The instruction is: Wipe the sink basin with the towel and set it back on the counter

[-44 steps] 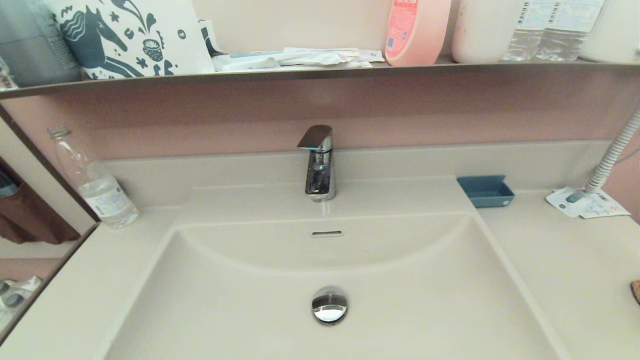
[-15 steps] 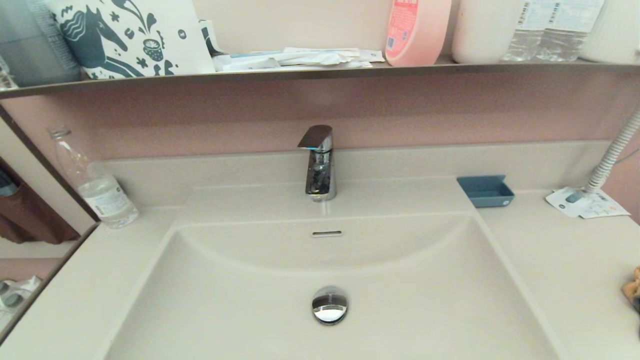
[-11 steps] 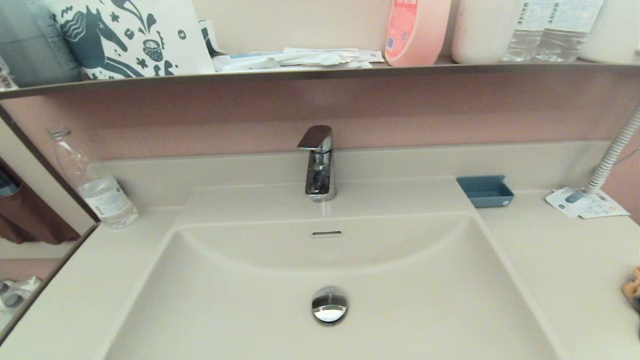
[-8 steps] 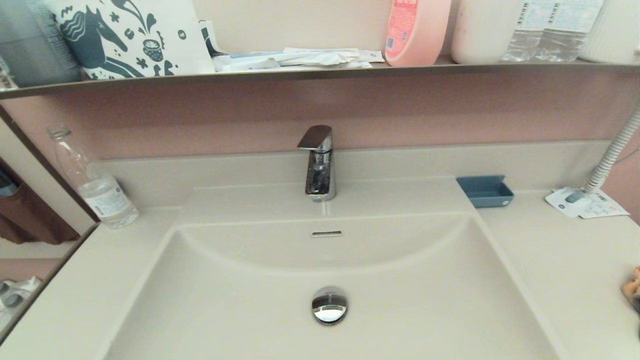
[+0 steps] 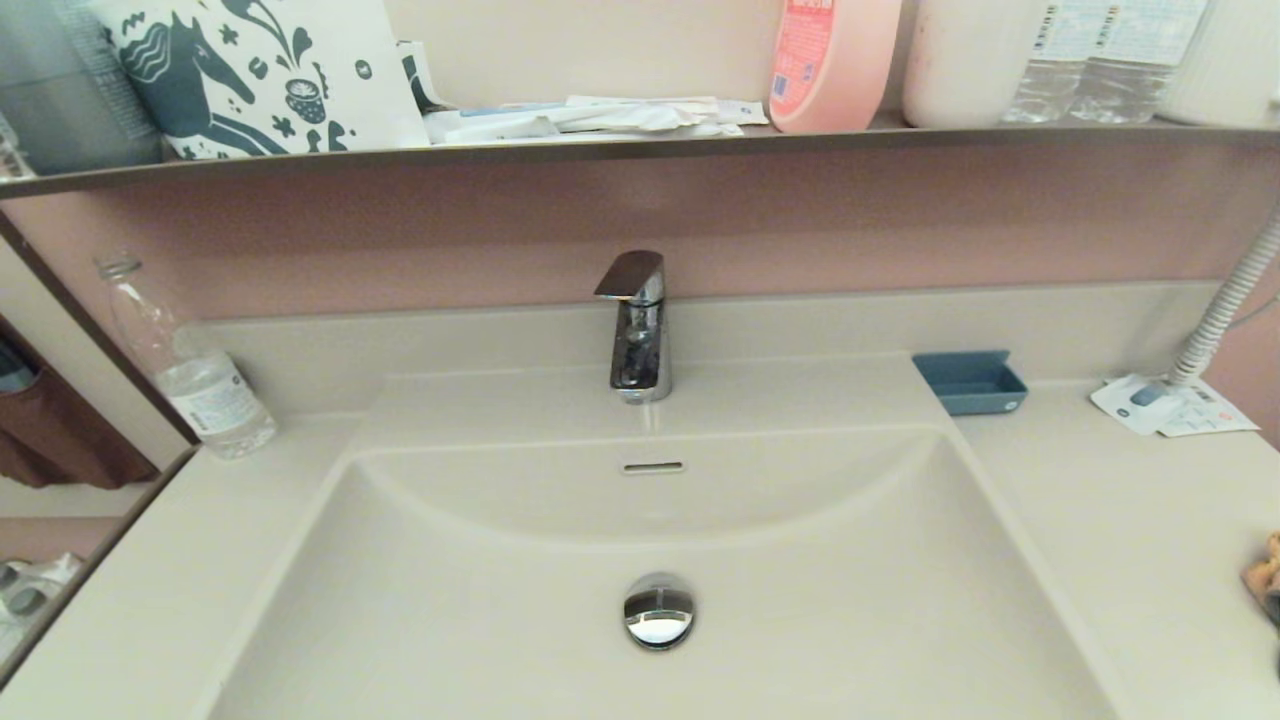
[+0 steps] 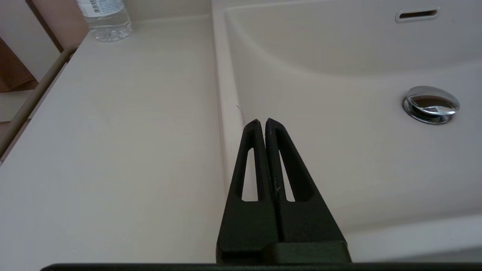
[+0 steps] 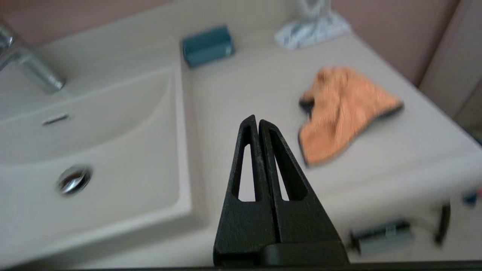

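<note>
Head view: your towel (image 5: 1264, 575), earlier a sliver at the tabletop (image 5: 1130, 520) right edge, now shows more, lying crumpled beside the sink (image 5: 560, 560); right pincer (image 7: 258, 121) closed and empty, left pincer (image 6: 261, 122) likewise, suggesting wiping done, towel returned.

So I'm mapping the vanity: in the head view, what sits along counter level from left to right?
Water bottle → faucet → blue dish → paper leaflets → towel, at the right edge.
</note>
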